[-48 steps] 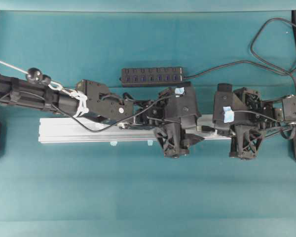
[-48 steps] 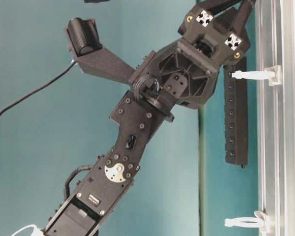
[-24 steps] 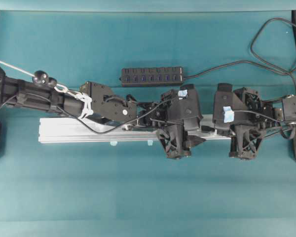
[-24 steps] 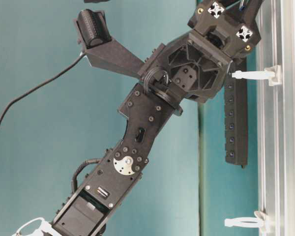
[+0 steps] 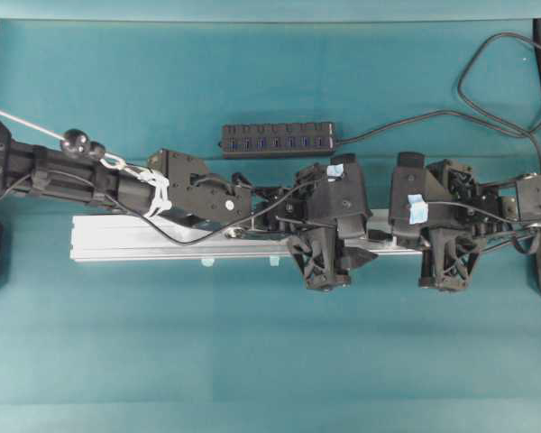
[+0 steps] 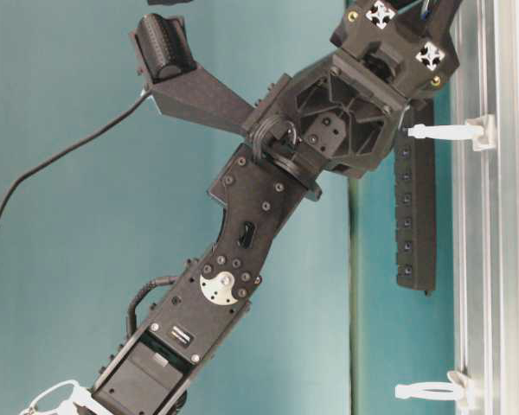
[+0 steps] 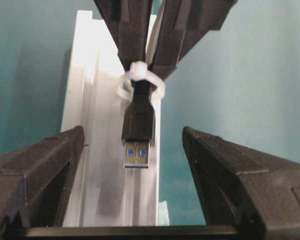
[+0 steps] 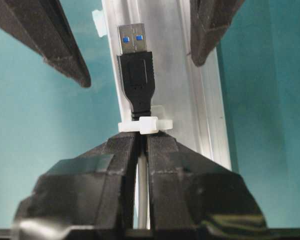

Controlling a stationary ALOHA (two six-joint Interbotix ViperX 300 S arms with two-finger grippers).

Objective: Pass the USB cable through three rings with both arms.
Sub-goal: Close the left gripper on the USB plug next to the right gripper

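Left wrist: silver-tipped USB cable, translucent ring

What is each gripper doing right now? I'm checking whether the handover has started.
Left gripper: open, jaws either side of the USB plug, not touching it.
Right gripper: shut on the USB cable just behind a ring.

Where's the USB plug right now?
In the left wrist view the USB plug pokes through a ring above the rail, between the open left gripper fingers, held behind the ring by the right gripper.
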